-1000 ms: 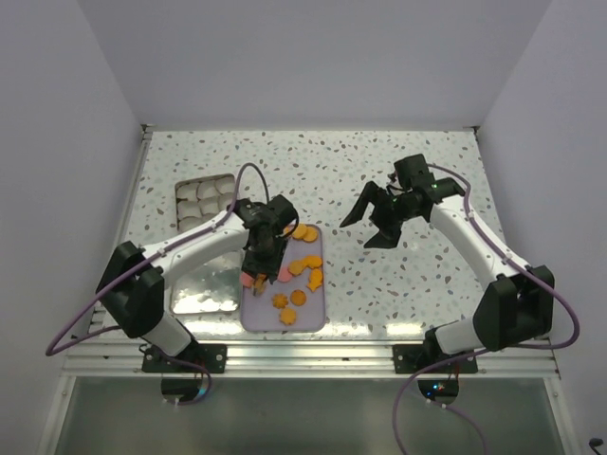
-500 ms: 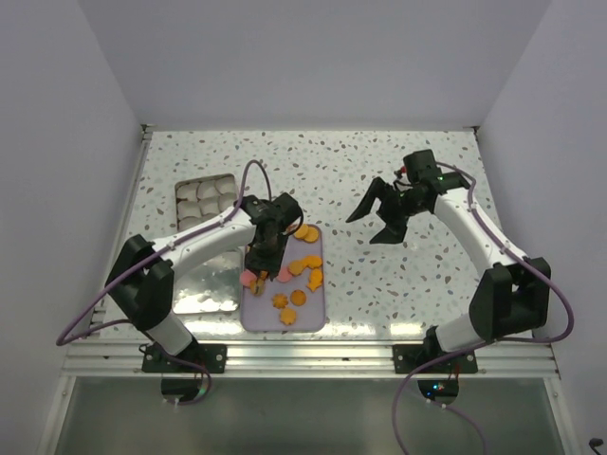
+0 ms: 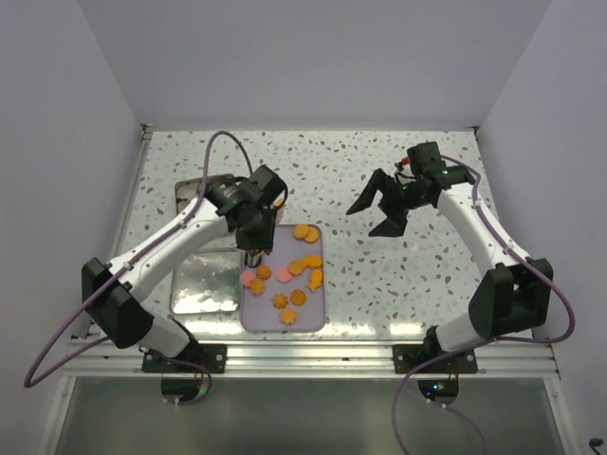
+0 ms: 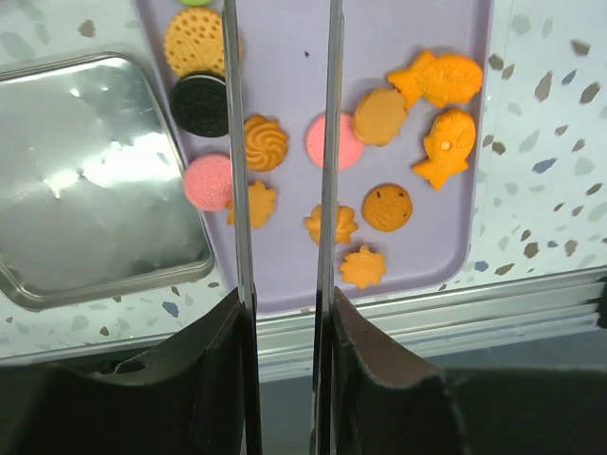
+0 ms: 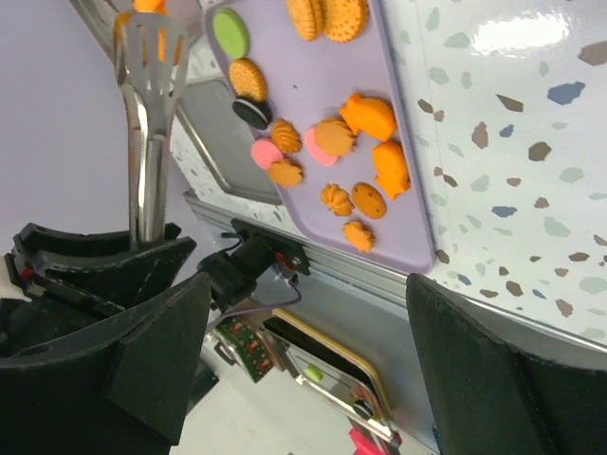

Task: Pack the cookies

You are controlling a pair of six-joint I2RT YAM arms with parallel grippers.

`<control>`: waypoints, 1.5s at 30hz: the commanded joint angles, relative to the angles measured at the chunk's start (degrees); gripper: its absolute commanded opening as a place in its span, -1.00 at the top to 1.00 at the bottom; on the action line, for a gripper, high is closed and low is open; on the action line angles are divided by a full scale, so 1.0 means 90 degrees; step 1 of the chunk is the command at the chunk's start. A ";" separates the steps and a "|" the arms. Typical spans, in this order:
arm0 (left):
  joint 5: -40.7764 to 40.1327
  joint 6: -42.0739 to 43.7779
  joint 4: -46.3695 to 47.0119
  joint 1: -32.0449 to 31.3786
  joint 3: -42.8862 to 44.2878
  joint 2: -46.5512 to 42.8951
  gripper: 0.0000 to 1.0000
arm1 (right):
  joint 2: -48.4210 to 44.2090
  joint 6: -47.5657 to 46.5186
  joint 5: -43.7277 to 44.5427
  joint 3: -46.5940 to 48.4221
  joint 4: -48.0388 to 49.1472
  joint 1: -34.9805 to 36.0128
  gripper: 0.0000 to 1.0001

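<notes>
The cookies (image 3: 303, 232) lie on a lavender tray (image 3: 313, 315). They are mostly orange rounds, flowers and fish (image 4: 438, 76), with pink ones (image 4: 207, 180), a black one (image 4: 201, 104) and a green one (image 5: 230, 31). My left gripper (image 4: 285, 303) is shut on metal tongs (image 4: 241, 190) and holds them raised over the tray's left side. The tongs' tips are cut off in the left wrist view. The right wrist view shows the tongs (image 5: 147, 142) with an orange piece (image 5: 142, 8) at their tip. My right gripper (image 3: 379, 213) is open and empty, above the table right of the tray.
A shiny metal tin half (image 3: 204, 284) lies left of the tray, and it also shows in the left wrist view (image 4: 85, 180). A tin with white paper cups (image 3: 204, 197) sits behind it. The table's near metal rail (image 3: 313, 353) runs just below the tray.
My left arm has lifted the tongs off the tray and moved back, an orange piece now showing at their tip. My right gripper has drifted slightly back.
</notes>
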 commanded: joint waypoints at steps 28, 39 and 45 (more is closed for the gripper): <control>0.0615 0.1690 0.0893 0.3470 0.1165 0.1245 0.42 | -0.0571 0.0149 -0.0441 0.0343 -0.0192 0.0377 -0.75; 0.0557 0.1690 0.1069 0.3480 0.1155 0.1314 0.07 | -0.0571 0.0071 -0.0412 0.0265 -0.0250 0.0386 -0.75; 0.0479 0.1681 0.0972 0.3480 0.1292 0.1285 0.01 | -0.0775 0.0003 -0.0441 0.0128 -0.0318 0.0386 -0.75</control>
